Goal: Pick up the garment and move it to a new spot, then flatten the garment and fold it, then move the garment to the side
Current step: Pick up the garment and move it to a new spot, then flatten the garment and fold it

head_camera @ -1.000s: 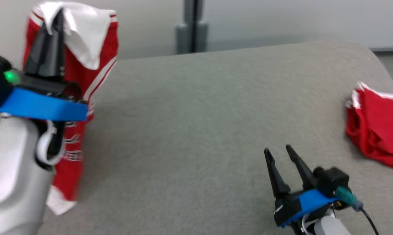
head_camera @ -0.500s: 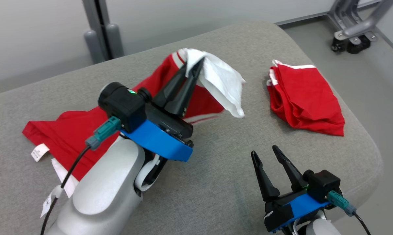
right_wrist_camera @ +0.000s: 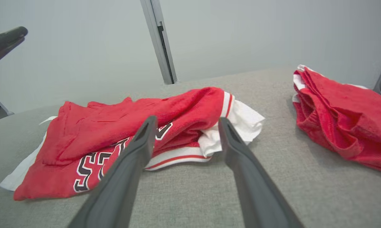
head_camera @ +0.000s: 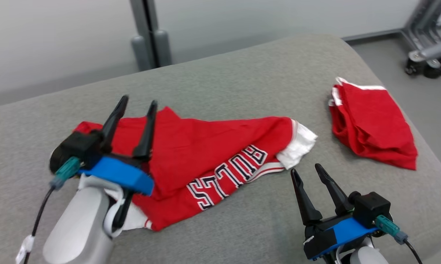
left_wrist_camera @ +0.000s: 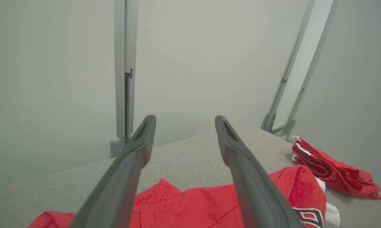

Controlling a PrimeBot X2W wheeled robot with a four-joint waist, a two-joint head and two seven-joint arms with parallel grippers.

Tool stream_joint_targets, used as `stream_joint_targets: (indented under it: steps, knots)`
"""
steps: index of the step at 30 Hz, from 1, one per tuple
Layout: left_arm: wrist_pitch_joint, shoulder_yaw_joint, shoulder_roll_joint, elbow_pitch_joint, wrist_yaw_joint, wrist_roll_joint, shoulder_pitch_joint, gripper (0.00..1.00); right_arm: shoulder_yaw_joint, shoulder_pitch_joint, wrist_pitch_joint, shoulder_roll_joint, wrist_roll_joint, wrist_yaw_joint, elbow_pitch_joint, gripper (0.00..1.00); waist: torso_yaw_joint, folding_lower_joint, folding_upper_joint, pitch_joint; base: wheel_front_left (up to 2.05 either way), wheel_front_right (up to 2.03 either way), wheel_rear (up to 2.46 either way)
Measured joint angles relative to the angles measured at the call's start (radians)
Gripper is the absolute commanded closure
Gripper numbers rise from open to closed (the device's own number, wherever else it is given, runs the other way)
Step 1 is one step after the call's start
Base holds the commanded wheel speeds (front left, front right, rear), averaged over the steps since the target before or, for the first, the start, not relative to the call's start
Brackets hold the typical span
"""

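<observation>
A red garment [head_camera: 209, 150] with white trim and BULLS lettering lies crumpled on the grey padded table [head_camera: 242, 84]; it also shows in the right wrist view [right_wrist_camera: 120, 126] and the left wrist view [left_wrist_camera: 196, 205]. My left gripper [head_camera: 138, 102] hovers over the garment's left part, open, with nothing between its fingers. My right gripper [head_camera: 306, 170] stands open near the table's front right, just short of the garment's white-lined end [head_camera: 297, 145].
A second red garment [head_camera: 370, 124] lies bunched at the table's right edge, also in the right wrist view [right_wrist_camera: 342, 117]. A grey post [head_camera: 149, 36] stands behind the table. A wheeled frame base [head_camera: 425, 62] sits on the floor at far right.
My left gripper has opened and let go of the garment, which now lies spread on the table. The head camera has shifted. The right gripper stays open.
</observation>
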Motion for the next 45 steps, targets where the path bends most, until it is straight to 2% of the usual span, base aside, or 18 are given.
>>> stream_joint_targets:
  steps: [5, 14, 23, 29, 34, 39, 45]
  knots:
    - [0.0, 0.147, -0.002, 0.029, 0.0, 0.045, 0.116, 0.0, -0.018, -0.003, 0.0, 0.0, -0.021, 0.0, 0.022, 0.0, 0.085, 0.0001, 0.0, -0.029, 0.0, 0.0, 0.0]
    - [0.0, 0.344, -0.085, 0.008, 0.0, 0.126, 0.352, 0.0, -0.057, 0.0, 0.0, 0.001, -0.04, 0.0, 0.085, 0.0, 0.222, -0.0002, 0.0001, -0.102, 0.0, 0.0, 0.0]
    - [0.0, 0.397, -0.128, -0.024, 0.0, 0.151, 0.496, 0.0, -0.072, 0.016, 0.0, 0.0, -0.042, 0.0, 0.107, 0.0, 0.259, -0.0001, 0.0001, -0.125, 0.0, 0.0, 0.0]
    - [0.0, 0.374, -0.135, -0.03, 0.0, 0.156, 0.489, 0.0, -0.063, 0.017, 0.0, 0.001, -0.042, 0.0, 0.107, 0.0, 0.252, -0.0001, 0.0001, -0.115, 0.0, 0.0, 0.0]
    - [0.0, 0.292, -0.111, -0.05, 0.0, 0.131, 0.426, 0.0, -0.057, 0.008, 0.0, 0.001, -0.042, 0.0, 0.094, 0.0, 0.221, 0.0, 0.0002, -0.073, 0.0, 0.0, 0.0]
    - [0.0, 0.153, -0.051, -0.019, 0.0, 0.06, 0.297, 0.0, -0.042, -0.018, 0.0, 0.0, -0.04, 0.0, 0.059, 0.0, 0.168, 0.0002, 0.0002, 0.005, 0.0, 0.0, 0.0]
    - [0.0, -0.023, 0.002, 0.081, 0.0, -0.057, 0.136, 0.0, -0.024, -0.026, 0.0, 0.0, -0.03, 0.0, 0.008, 0.0, 0.096, 0.0002, 0.0003, 0.088, 0.0, 0.0, 0.0]
